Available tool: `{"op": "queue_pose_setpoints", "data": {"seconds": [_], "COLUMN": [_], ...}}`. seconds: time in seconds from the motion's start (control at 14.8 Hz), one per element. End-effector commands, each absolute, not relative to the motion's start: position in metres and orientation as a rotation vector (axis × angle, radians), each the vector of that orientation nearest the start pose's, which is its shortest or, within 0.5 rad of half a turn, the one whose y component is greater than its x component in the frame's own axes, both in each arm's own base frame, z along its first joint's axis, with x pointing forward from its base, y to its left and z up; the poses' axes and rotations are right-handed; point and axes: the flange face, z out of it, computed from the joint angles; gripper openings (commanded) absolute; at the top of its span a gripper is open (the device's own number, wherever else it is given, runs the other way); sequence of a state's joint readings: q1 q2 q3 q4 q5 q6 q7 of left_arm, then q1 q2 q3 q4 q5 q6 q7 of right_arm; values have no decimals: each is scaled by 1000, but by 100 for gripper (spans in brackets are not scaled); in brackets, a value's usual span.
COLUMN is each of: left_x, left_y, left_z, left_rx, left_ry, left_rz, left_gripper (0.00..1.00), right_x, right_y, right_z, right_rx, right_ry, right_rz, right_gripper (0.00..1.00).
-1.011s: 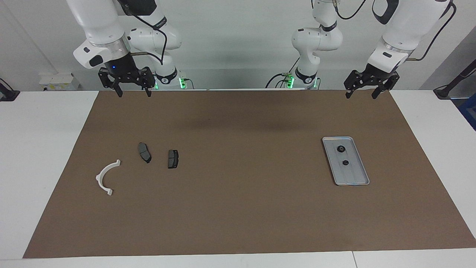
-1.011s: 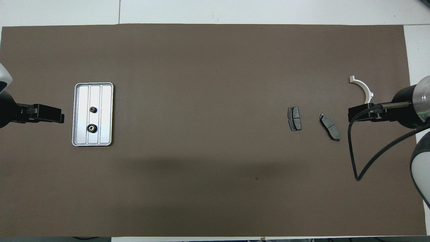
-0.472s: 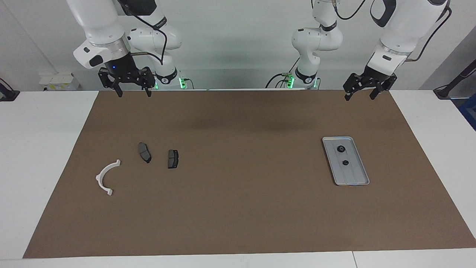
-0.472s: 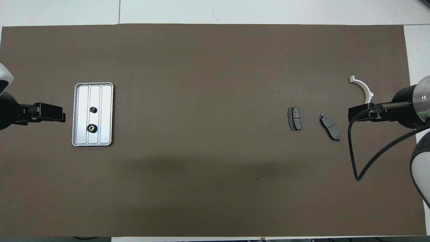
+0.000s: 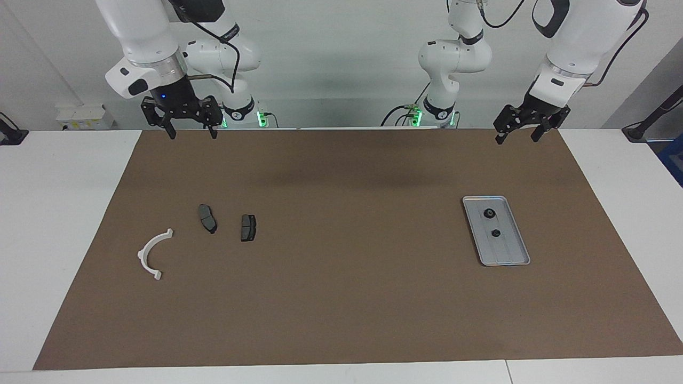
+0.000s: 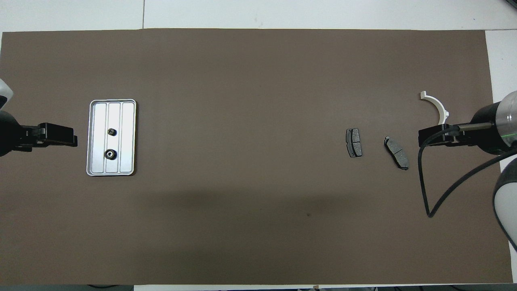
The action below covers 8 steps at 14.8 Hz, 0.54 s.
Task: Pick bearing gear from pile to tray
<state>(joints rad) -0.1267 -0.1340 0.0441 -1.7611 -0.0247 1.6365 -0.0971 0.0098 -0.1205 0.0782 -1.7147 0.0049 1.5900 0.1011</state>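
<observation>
The silver tray (image 5: 508, 252) (image 6: 127, 137) lies on the brown mat toward the left arm's end. Two small black bearing gears (image 5: 488, 213) (image 6: 110, 153) rest in it, one beside the other along its middle rib. The pile toward the right arm's end is a white half-ring bracket (image 5: 153, 253) (image 6: 436, 106) and two dark brake pads (image 5: 207, 218) (image 6: 354, 142). My left gripper (image 5: 516, 140) (image 6: 75, 140) hangs open and empty over the mat's edge by the robots. My right gripper (image 5: 192, 136) (image 6: 420, 137) hangs open and empty over the same edge at its own end.
The brown mat (image 5: 341, 298) covers most of the white table (image 5: 64, 213). A black cable (image 6: 428, 194) loops down from the right arm. The second brake pad (image 5: 248, 228) (image 6: 396, 152) lies a hand's width from the first.
The left arm's wrist has stayed about where it was. The right arm and all parts on the mat have not moved.
</observation>
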Motion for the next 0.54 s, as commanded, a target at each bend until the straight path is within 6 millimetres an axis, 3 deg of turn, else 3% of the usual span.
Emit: {"op": "queue_pose_setpoints", "data": {"seconds": [0.0, 0.47], "left_x": [505, 505], "left_y": [-42, -42], "left_z": [611, 612], "left_rx": [-3169, -3169], "left_ry": [64, 65], "left_rz": [-31, -33], "left_gripper": [100, 100], "right_x": [513, 513], "right_y": [48, 49], "right_z": [624, 624], "right_rx": [-3152, -3150], "right_ry": [45, 45], "right_rz": [4, 4], "right_gripper": [100, 100]}}
